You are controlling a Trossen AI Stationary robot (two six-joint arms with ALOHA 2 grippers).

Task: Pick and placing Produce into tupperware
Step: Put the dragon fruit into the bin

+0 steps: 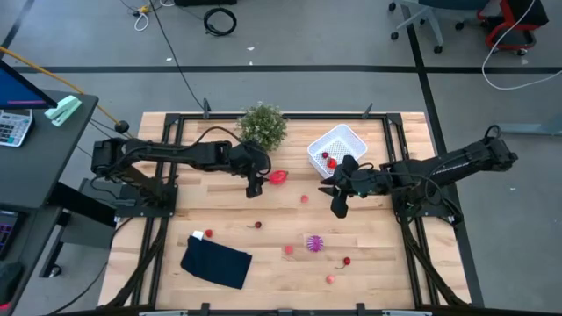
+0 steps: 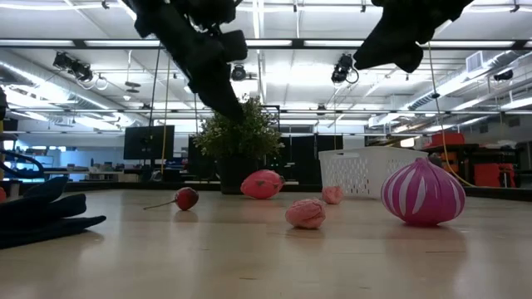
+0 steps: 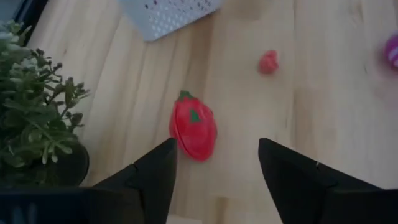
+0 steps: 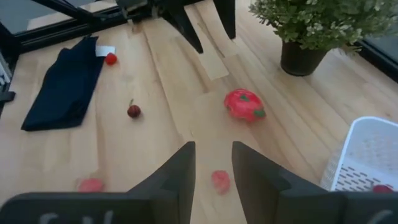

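While the white basket (image 1: 337, 146) sits near the far edge of the bench (image 1: 219, 215), just in front of the right arm's reach, two small red pieces (image 1: 327, 159) lie inside it. Outside it, the high view shows eight loose pieces on the wood: one large red strawberry-like fruit (image 1: 277, 177) beside the left claw, one small pink piece (image 1: 305, 198) in the middle, one dark cherry with a stem (image 1: 257, 225), one red piece (image 1: 208, 233) touching the edge of the dark blue cloth (image 1: 216, 262), one pink piece (image 1: 288, 250), one striped purple piece (image 1: 315, 242), one red cherry (image 1: 347, 261), and one pale pink piece (image 1: 330, 279) nearest the front edge. There is one potted green plant (image 1: 262, 125) at the far side and one folded cloth at the near left.

The left arm stretches across from its base, its claw (image 1: 255, 186) hanging above the bench just beside the large red fruit; the left wrist view shows the fingers spread wide with nothing between them, the fruit lying on the wood just beyond one fingertip. The right arm reaches in from the right, its claw (image 1: 339, 205) raised beside the basket, fingers parted by a narrow gap and holding nothing.
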